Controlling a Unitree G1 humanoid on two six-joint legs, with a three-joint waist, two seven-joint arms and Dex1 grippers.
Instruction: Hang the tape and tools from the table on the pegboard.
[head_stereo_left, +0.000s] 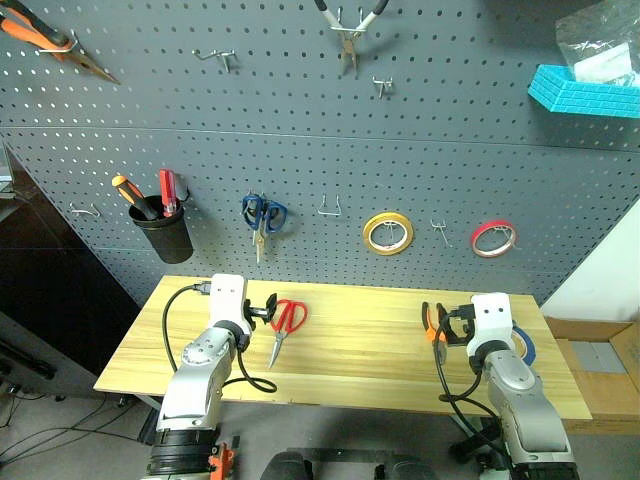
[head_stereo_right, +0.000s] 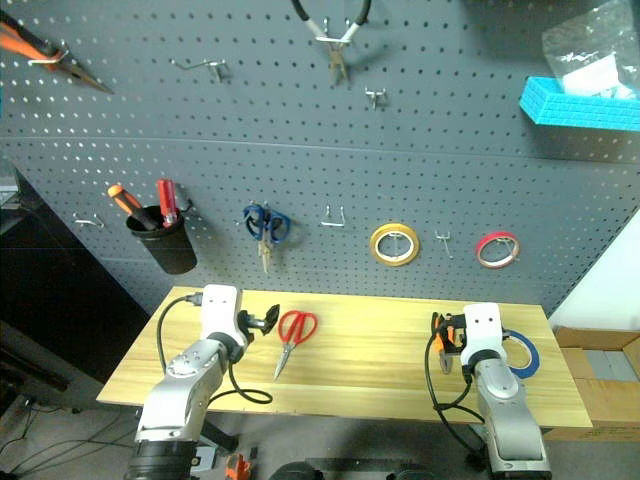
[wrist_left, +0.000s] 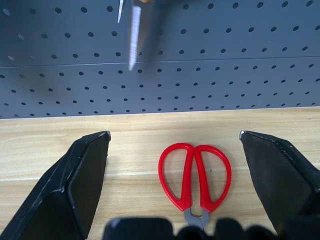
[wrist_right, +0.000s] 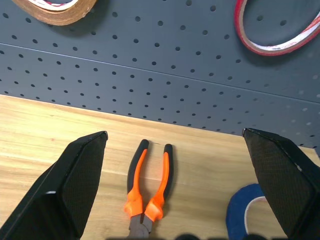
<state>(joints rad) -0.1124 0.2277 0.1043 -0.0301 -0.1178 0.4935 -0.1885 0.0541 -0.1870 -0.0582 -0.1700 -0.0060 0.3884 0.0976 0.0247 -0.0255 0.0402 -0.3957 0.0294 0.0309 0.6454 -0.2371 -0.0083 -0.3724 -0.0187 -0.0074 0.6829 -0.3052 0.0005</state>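
Pegboard (head_stereo_left: 300, 160): we see a dark grey perforated panel rising directly behind the table, its hooks already carrying grey-handled pliers, blue-handled scissors (head_stereo_left: 263, 214), a yellow ring (head_stereo_left: 388, 233) and a red ring (head_stereo_left: 493, 238); several hooks between them stand bare, which we judge to be the likely destinations.
Table (head_stereo_left: 350, 385): a pale wooden top set against the panel, so that each item lies near the hooks it must reach.
Left gripper (wrist_left: 172, 145): its two black fingers stand wide apart and hold nothing; it hovers low over the table, aimed at the red handles, which we read as lining up for a grasp.
Right gripper (wrist_right: 175, 142): fingers likewise spread and empty, pointed at the orange-and-black handles.
Red-handled scissors (head_stereo_left: 285, 325): lying flat on the table's left half, blades closed, loops towards the panel, just ahead of the left gripper.
Orange-and-black pliers (wrist_right: 149, 187): flat on the right half, handles towards the panel, centred between the right fingers in the right wrist view.
Blue tape (head_stereo_right: 520, 353): flat on the table just beside the right arm, partly hidden by it.
Progress: we judge that nothing on the table has been hung yet.
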